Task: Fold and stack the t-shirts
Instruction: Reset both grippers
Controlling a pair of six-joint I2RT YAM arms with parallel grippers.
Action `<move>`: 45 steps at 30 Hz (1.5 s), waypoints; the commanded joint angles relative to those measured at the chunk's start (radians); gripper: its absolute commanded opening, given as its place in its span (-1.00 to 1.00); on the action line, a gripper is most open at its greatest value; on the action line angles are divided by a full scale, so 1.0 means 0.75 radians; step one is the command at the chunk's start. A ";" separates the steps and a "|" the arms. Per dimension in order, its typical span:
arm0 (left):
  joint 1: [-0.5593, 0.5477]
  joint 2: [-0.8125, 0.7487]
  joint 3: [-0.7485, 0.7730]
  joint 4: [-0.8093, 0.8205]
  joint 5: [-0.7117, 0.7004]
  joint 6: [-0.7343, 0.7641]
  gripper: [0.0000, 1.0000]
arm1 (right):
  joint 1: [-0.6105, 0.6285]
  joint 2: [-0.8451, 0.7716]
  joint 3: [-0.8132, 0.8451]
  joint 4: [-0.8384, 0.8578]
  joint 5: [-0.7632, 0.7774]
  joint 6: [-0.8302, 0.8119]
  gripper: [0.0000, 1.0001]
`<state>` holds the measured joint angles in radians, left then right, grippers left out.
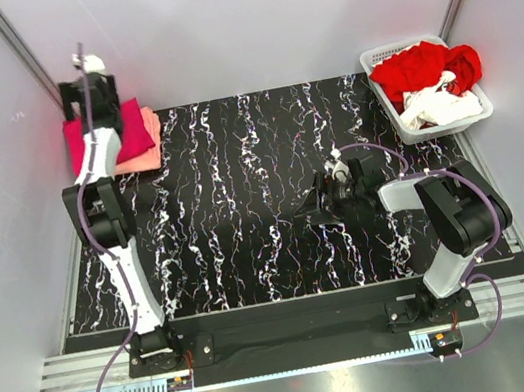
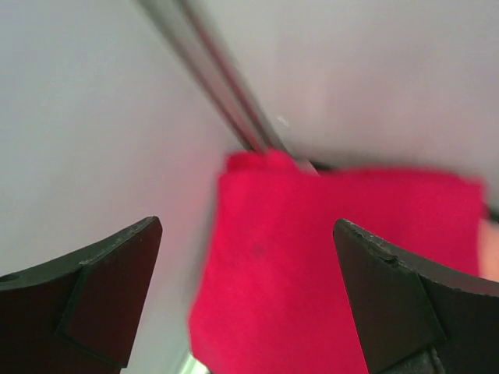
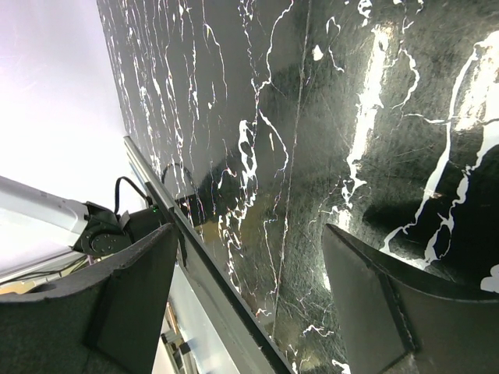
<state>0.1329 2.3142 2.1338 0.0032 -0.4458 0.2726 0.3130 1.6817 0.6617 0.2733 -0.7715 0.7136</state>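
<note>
The left pincer (image 2: pixel 245 234) and right pincer (image 1: pixel 316 203) are hanging released; the red t-shirt (image 1: pixel 417 67) is lying at two o'clock from the nearer right pincer.

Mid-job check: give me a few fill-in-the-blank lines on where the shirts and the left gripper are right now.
1. The magenta shirt lies folded ____ the salmon shirt.
2. The red shirt and the white shirt lie crumpled in the ____.
3. The left gripper, above the magenta shirt, is ____ and holds nothing.
Missing words: on top of; basket; open.
</note>
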 commanded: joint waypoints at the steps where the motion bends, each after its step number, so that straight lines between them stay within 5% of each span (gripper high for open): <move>1: -0.146 -0.214 -0.163 0.151 -0.107 0.027 0.97 | -0.006 -0.005 0.016 0.057 -0.018 -0.002 0.64; 13: -0.623 -0.774 -0.454 -0.483 -0.050 -0.126 0.97 | -0.008 -0.021 0.022 0.034 -0.008 -0.015 0.71; 17: -0.621 -0.942 -0.552 -0.619 -0.148 -0.200 0.97 | -0.006 -0.029 0.022 0.020 0.002 -0.021 0.75; 20: -0.627 -1.168 -0.644 -0.742 0.060 -0.345 0.97 | -0.008 -0.033 0.022 0.014 0.006 -0.025 0.79; 29: -0.633 -1.715 -1.343 -0.699 0.529 -0.692 0.97 | -0.002 -0.082 0.014 -0.025 0.045 -0.033 0.99; 37: -0.633 -1.801 -1.667 -0.855 0.648 -0.772 0.98 | 0.008 -0.072 0.036 -0.062 0.057 -0.037 0.99; 45: -0.635 -1.842 -1.624 -1.035 0.492 -0.799 0.97 | 0.008 -0.058 0.048 -0.074 0.047 -0.039 0.99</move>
<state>-0.3420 0.9882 0.8898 -0.7403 -0.0498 -0.2974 0.3141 1.6543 0.6621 0.2317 -0.7429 0.7033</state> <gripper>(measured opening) 0.987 0.994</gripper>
